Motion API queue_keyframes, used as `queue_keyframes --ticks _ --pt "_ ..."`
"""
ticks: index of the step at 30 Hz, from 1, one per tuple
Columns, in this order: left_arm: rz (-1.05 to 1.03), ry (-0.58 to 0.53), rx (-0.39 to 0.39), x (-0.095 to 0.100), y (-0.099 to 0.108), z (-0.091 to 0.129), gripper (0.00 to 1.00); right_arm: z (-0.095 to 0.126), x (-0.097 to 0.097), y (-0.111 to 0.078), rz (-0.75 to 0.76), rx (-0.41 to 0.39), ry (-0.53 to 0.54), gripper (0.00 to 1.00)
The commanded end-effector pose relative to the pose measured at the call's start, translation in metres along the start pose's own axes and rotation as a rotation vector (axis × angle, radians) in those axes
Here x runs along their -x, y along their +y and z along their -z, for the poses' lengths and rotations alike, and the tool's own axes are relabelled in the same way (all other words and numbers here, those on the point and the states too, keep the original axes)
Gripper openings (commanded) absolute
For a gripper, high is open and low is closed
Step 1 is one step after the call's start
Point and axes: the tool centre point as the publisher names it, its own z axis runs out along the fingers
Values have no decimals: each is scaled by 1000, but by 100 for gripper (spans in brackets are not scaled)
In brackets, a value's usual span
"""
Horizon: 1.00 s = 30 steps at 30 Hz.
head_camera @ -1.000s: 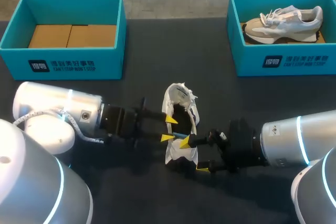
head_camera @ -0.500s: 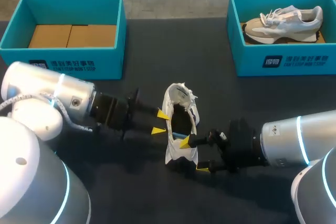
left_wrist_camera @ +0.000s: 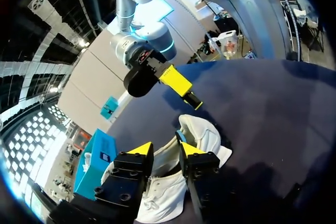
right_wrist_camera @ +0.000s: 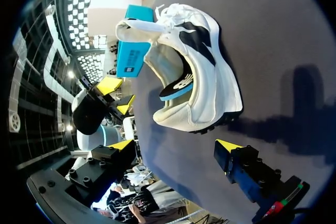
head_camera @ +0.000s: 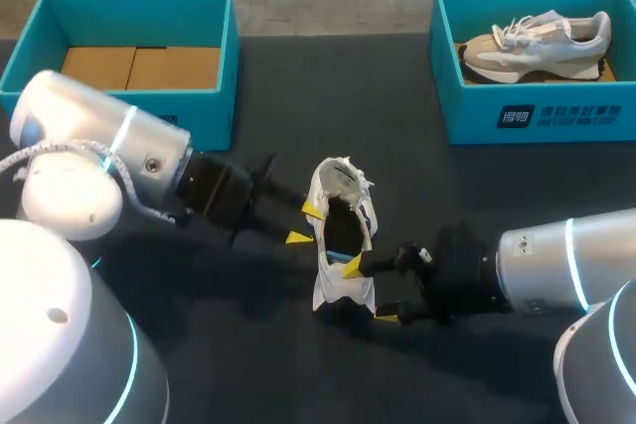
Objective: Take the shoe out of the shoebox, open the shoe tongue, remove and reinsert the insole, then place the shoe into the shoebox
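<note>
Left gripper (head_camera: 305,223) has backed out of the white shoe (head_camera: 341,235) and now sits just beside it, fingers apart and empty. Right gripper (head_camera: 368,291) stays at the heel, fingers spread. The shoe stands mid-bench (head_camera: 328,96), towards the front edge. The insole (right_wrist_camera: 176,90) is only partly in, its heel end still raised, so pushing it down and the return to the shoebox remain.

A teal box (head_camera: 556,116) holding a beige-and-white sneaker (head_camera: 537,42) stands at the dark worktop's (head_camera: 298,96) far right corner.

2 glossy white arms (head_camera: 79,121) with cyan light rings (head_camera: 120,132), black wrists (head_camera: 221,196), yellow-tipped fingers (head_camera: 298,237).
</note>
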Motion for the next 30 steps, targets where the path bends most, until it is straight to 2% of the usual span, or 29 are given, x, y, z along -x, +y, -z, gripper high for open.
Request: queue_keyframes --ticks 1,13,16,18,26,30 --pt "-11 113 11 9 -1 0 33 24 3 -3 3 3 6 100" --pt "-92 306 38 10 -6 -5 29 70 21 3 12 6 6 100" --pt "-111 340 51 10 -4 -6 21 82 27 5 16 -3 -3 100" --pt "-125 366 58 10 -6 -8 6 89 30 7 16 -9 1 100" --pt "-164 444 80 10 -5 -10 9 109 37 13 23 -15 -22 100" --pt "-185 478 91 12 -6 -12 3 118 40 15 28 -20 -35 100"
